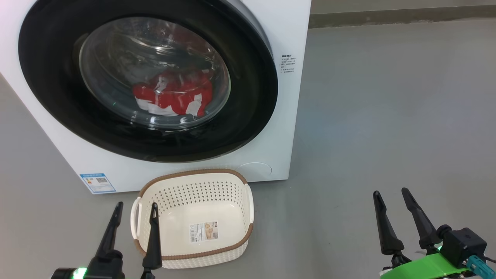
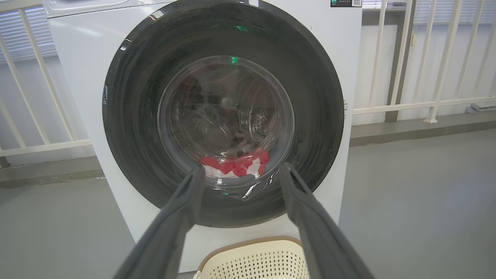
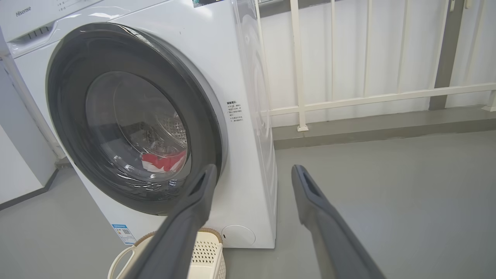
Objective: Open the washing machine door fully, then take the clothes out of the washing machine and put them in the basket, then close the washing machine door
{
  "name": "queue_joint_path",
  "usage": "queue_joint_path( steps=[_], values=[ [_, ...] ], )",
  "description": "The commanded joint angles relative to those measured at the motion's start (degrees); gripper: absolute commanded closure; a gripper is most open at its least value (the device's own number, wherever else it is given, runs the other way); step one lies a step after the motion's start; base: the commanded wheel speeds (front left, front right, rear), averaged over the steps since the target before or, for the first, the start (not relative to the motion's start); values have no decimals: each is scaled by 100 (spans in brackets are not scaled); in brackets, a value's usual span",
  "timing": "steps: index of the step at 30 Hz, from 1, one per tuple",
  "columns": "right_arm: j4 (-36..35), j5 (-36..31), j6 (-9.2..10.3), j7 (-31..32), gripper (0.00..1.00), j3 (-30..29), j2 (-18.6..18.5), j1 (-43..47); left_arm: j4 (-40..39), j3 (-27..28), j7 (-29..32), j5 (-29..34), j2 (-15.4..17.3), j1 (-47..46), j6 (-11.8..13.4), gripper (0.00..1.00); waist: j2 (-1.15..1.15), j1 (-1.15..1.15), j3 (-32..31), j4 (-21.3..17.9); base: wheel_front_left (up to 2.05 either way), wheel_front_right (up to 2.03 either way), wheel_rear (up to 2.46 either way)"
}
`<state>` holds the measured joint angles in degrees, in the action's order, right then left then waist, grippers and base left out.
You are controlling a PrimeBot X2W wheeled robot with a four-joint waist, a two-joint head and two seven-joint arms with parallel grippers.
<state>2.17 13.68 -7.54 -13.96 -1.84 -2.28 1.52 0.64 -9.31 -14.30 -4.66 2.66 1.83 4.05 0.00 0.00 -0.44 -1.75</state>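
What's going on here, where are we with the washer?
Nothing is being handled yet. The left hand and right hand are open and empty, held short of the washer. Its door has not been swung open, and the red clothes are inside. The basket sits empty in front of it.

Door (image 1: 147, 77) shut, blocks clothes (image 1: 174, 95); floor (image 1: 387, 116) rt seems free.

Left gripper (image 2: 241, 170) facing the washing machine door (image 2: 131, 116)
Its 2 fingers spread wide; red clothes (image 2: 232, 166) behind the glass, basket (image 2: 252, 259) below
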Motion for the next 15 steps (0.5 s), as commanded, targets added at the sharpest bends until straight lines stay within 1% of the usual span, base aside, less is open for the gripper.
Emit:
queue_joint_path(
  steps=[1, 15],
  values=[
    [-169, -67, 5, 0, 0, 125, -60, -15, -105, 164, -70, 9, 58, -116, 63, 0, 0, 0, -2, 5, 0, 0, 0],
    [-209, -136, 5, 58, 0, 88, -60, 10, -81, 112, -56, -39, 71, -121, 140, 0, 0, 0, -8, 19, 0, 0, 0]
  ],
)
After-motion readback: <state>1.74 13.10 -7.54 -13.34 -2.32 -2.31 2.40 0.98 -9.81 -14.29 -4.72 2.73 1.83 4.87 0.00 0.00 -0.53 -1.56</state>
